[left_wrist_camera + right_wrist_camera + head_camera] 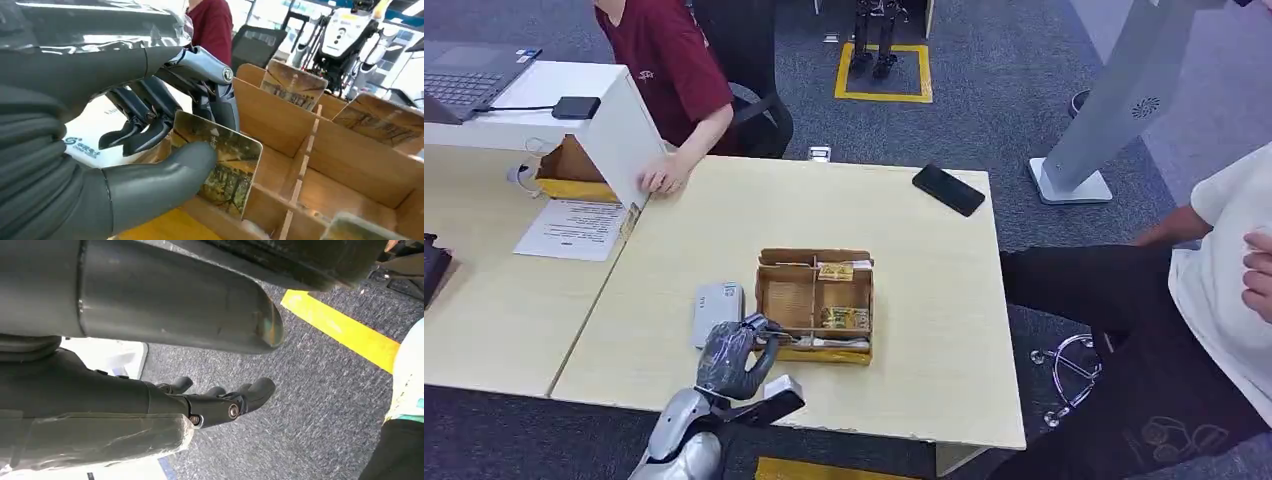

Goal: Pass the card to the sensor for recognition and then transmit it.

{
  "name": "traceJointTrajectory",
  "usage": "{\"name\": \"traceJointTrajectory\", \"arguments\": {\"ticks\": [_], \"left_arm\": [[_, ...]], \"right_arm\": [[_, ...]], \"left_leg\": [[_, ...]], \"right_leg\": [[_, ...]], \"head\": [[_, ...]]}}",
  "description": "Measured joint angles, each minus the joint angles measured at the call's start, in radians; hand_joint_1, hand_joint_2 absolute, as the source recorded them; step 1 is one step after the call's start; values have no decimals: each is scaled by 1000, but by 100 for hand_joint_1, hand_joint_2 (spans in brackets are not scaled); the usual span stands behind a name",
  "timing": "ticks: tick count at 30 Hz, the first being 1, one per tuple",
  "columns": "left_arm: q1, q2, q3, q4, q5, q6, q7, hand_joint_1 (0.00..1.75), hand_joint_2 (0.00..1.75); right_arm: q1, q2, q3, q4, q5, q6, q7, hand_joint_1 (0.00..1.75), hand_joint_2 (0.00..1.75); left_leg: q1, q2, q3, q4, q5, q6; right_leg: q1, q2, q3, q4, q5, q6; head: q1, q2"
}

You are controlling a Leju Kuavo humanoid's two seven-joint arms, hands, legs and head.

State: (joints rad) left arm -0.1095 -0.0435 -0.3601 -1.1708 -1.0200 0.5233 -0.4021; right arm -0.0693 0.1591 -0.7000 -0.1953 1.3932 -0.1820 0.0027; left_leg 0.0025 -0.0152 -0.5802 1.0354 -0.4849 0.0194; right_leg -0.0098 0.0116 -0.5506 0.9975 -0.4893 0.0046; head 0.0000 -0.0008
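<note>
Phone point(948, 189): black — flat on table's point(724, 225) far right corner.
Laptop point(466, 76): open — on white riser, far left.
Paper point(573, 228): beside riser.

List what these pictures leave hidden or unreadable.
- Card: the left hand covers its near part in the left wrist view; the print is too blurred to read.
- Card in the head view: hidden behind the left hand.
- Sheet of paper: text too small in the head view.
- Right hand: hangs over carpet, fingertips partly hidden.

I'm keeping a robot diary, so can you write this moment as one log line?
left hand: pinches card | card: at cardboard box | sensor: beside box | right hand: hangs over carpet, holds nothing
</note>
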Motion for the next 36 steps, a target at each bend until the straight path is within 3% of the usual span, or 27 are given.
{"name": "traceJointTrajectory", "arguments": {"ticks": [11,19,29,36], "left_arm": [[-6,14,0,-69,36,-55,-10,175,175],[-107,90,-2,-214,161,-243,-6,175,175],[-137,127,3,-262,190,-239,7,175,175],[-180,136,67,-251,238,-239,23,175,175]], "right_arm": [[0,0,-8,0,8,0,-1,0,0],[0,0,-16,-1,12,2,-4,0,0],[-1,2,-26,-2,20,3,-9,0,0],[-1,6,-27,-3,32,12,-12,0,0]], "left_leg": [[0,0,0,0,0,0],[0,0,0,0,1,-1],[0,0,0,0,1,-1],[0,0,0,0,1,-1]], "right_leg": [[0,0,0,0,0,0],[0,0,0,1,1,-1],[0,0,0,1,0,0],[0,0,0,1,1,0]], "head": [[0,0],[0,0],[0,0],[0,0]]}}
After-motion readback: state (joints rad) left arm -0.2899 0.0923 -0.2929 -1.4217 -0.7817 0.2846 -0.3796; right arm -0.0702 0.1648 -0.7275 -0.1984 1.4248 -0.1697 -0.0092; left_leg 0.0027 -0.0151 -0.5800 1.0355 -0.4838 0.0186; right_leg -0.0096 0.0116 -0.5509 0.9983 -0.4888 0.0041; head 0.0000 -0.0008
